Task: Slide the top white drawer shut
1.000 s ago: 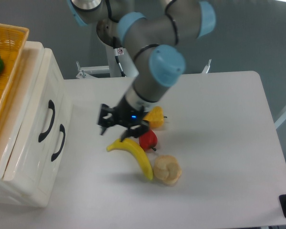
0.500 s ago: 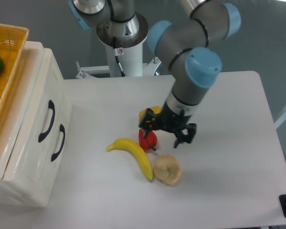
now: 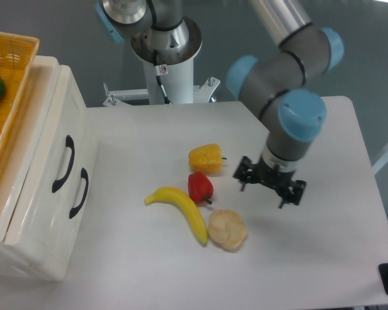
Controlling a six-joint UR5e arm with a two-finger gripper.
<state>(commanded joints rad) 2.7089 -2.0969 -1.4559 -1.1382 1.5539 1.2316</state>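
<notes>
Drawers first: both sit in the small white cabinet at the left edge of the frame, and the top white drawer is the upper one, its black curved handle facing the table. From this angle its front looks nearly level with the lower drawer, so I judge it shut or close to it; I cannot tell whether a gap is left.

My gripper hangs right of centre, well apart from the cabinet, fingers spread and carrying nothing. Between it and the drawer lie a yellow pepper, a red pepper, a banana and a round bun.

If I need another push, I would lift clear of that cluster, cross toward the left side, and come down in front of the upper handle, not the lower one. I would bring the fingers together first, set them flat on the drawer face just beside the handle, and press straight in toward the cabinet. A slanted push could jam the drawer or shove the cabinet and the orange wicker basket on top.
</notes>
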